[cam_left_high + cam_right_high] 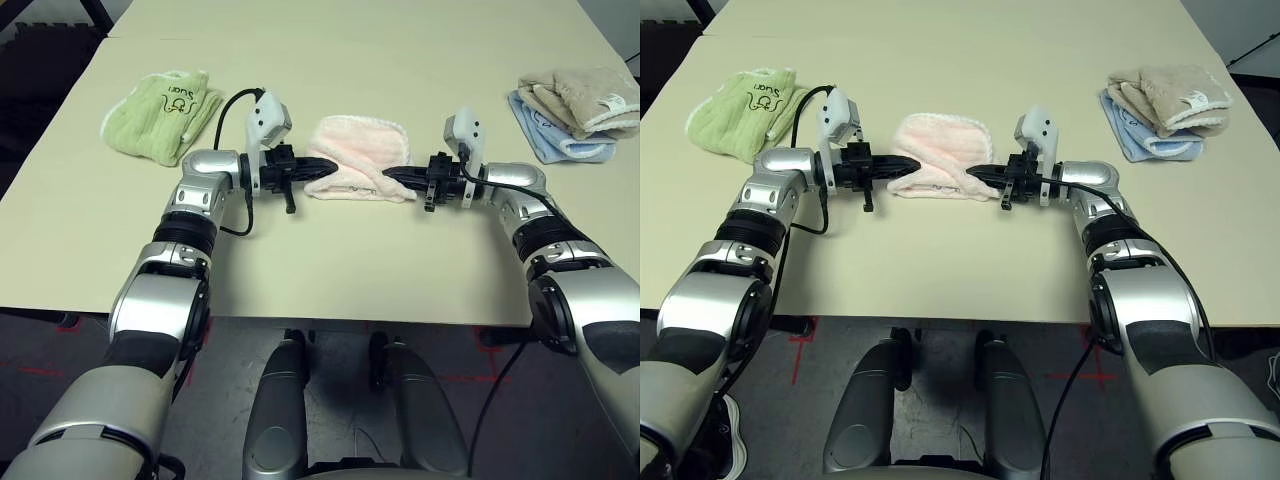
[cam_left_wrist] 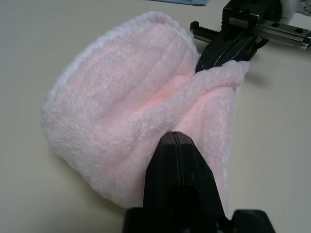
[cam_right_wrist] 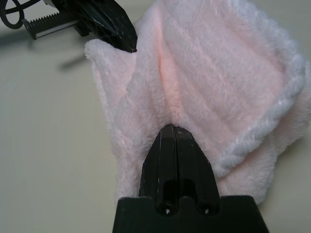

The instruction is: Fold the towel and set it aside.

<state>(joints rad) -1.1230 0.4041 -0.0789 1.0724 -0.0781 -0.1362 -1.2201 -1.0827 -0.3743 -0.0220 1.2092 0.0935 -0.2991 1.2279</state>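
A wide cream table [image 1: 330, 270] is being shown across most of the head views, running from the top edge down to a straight front edge in the lower half of the frame. Two silver forearms are being extended from the lower corners toward the centre of the picture, the left arm on the left and the right arm on the right. The towel [image 1: 358, 155], pale pink and ribbed with a white looped edging, is being seen just above the centre of the left eye view, partly folded into a small, fairly flat pad on the table between the two grippers. Its left near corner is being pinched by the left gripper [image 1: 325, 168], whose black fingers are pressed together on the cloth; in the left wrist view the fingers [image 2: 177, 165] are being seen closed with the pink folded cloth lying just past their tips. Its right near corner is being clamped in the same way by the right gripper [image 1: 392, 174], whose fingers [image 3: 174, 155] are being seen closed on a fold beside the white trim. A light green towel [image 1: 160, 112] with printed lettering is lying at the upper left of the frame, well apart. A beige towel [image 1: 585, 97] is resting on a light blue towel [image 1: 555, 138] at the upper right.
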